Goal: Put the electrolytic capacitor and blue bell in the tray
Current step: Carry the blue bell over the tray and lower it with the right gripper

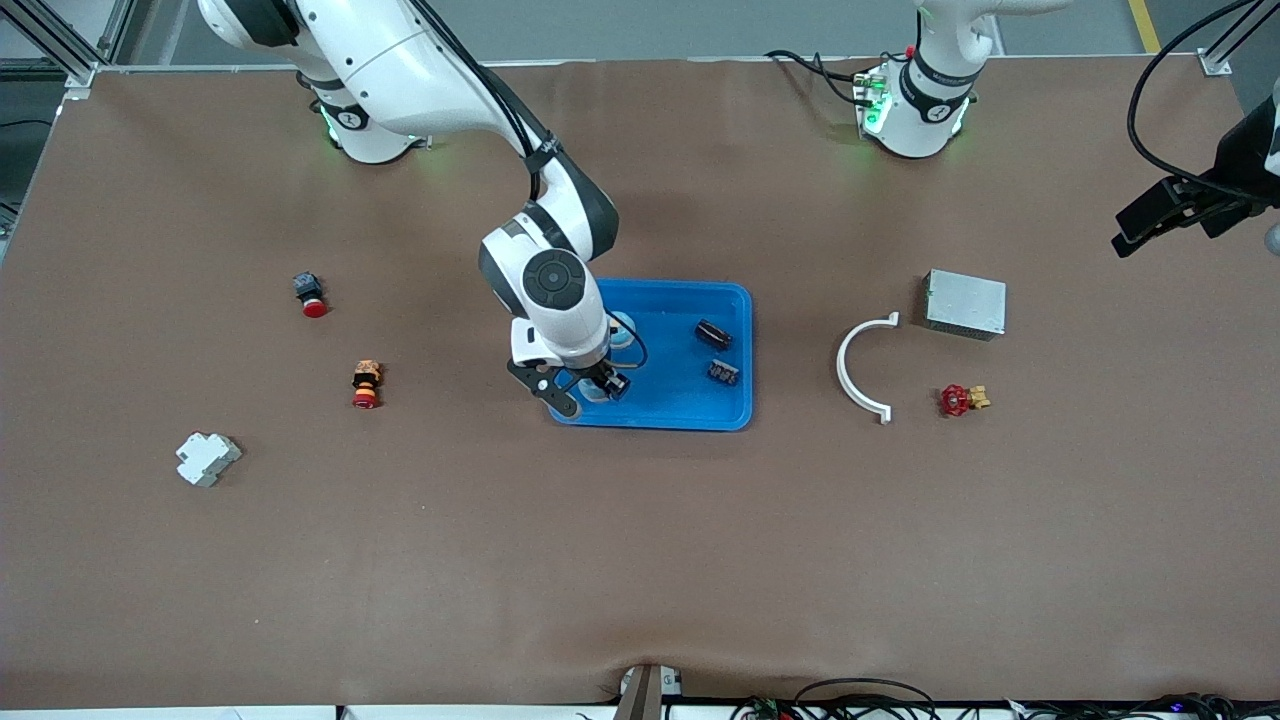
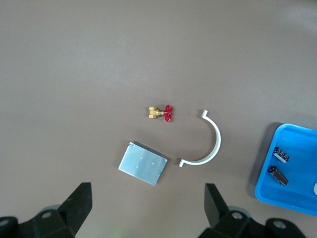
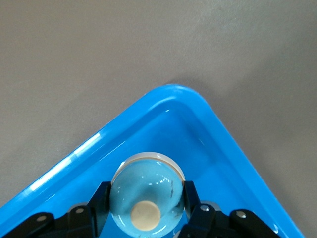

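Blue bell is clamped between the right tool's fingers, low inside the tray at its corner. The electrolytic capacitor lies in the tray beside it, toward the left arm's end. Left tool waits, spread wide, empty, above the brown surface. No legible markings.

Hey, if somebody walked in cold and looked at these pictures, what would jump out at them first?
The bright-blue tray at the table's middle, with the right gripper low in one corner, fingers closed around the blue bell. A dark electrolytic capacitor and another small dark component lie toward the tray's other end. The left gripper waits open, high over the white curved clamp, grey metal box and red-handled valve.
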Robot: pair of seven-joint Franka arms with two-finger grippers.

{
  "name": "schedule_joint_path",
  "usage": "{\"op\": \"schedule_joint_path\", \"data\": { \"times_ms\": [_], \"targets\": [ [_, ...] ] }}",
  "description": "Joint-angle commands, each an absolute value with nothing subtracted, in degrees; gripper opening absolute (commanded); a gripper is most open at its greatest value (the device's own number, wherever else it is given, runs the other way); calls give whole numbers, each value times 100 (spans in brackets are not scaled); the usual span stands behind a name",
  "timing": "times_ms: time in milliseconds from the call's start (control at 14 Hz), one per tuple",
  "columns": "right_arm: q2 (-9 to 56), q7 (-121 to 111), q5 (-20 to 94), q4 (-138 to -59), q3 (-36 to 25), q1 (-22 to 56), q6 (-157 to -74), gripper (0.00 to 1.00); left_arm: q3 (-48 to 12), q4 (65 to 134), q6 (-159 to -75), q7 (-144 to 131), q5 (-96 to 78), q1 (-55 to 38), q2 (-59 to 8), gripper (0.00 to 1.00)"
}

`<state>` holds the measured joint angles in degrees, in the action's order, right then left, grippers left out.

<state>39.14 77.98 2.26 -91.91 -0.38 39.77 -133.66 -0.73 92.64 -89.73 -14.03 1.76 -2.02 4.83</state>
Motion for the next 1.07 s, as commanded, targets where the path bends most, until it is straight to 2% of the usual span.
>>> {"op": "schedule_joint_path", "data": {
  "times_ms": [0, 997],
  "targets": [
    [4025, 8077, 264, -9053, -105, 4183, -13412, 0, -245, 9431, -8983, -1301, 88, -202, 615, 100],
    [4245, 8147, 167, -9097, -123, 4245, -13632, 0, -272, 9229, -8631, -853, 123, -193, 563, 100]
  ]
}}
